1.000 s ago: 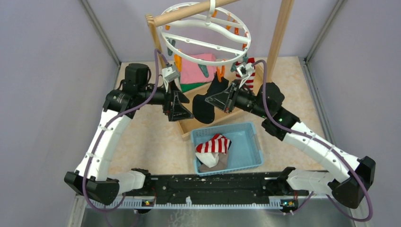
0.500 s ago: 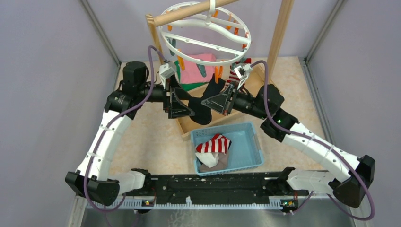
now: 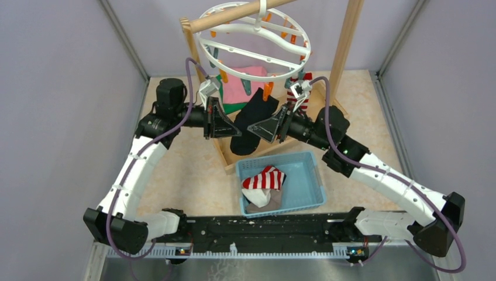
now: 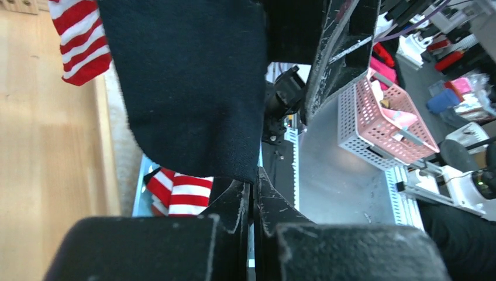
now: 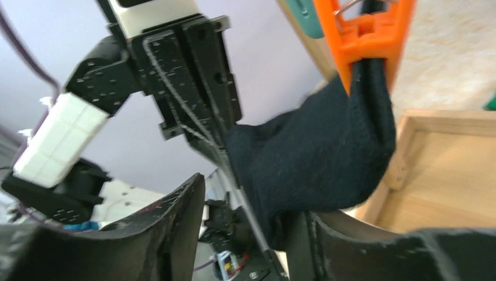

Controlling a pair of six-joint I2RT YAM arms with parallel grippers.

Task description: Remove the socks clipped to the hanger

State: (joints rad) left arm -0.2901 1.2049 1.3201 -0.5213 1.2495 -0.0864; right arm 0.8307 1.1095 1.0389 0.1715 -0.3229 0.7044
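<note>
- We see the wooden stand (image 3: pixel 348 41) at the far end of the table. Its round rod carries the hanger (image 3: pixel 245 26) by the top hook, and the white ring hangs above both arms.
- We note the blue basket (image 3: pixel 304 182) near the arm bases, just in front of the stand's foot. A red-and-white striped sock (image 3: pixel 263 177) lies in it on something pale (we cannot tell what).
- We mark a pink cloth (image 3: pixel 243 85) lying under the ring, behind the arms.
- We see the black sock (image 3: pixel 250 120) (image 4: pixel 187 88) (image 5: pixel 316 158) hanging from the ring's near rim. Its cuff is pinched in an orange clip (image 3: pixel 268 89) (image 5: pixel 365 29), and its lower end drops between the two grippers.
- We find the left gripper (image 3: pixel 233 130) (image 4: pixel 253 187) beside the sock's lower end. In its wrist view the fingers (image 4: pixel 234 211) are pressed together and the sock's bottom corner meets their tips (whether any fabric is caught, we cannot tell).
- We find the right gripper (image 3: pixel 260 129) (image 5: pixel 251 199) on the sock's other side with its fingers spread apart. In its wrist view the sock runs down between them unsqueezed, with the orange clip above.
- We log a second striped sock (image 4: pixel 79 41) (image 3: pixel 306 76) hanging beside the black one at the ring's right side, partly behind the right wrist camera (its clip is hidden).
</note>
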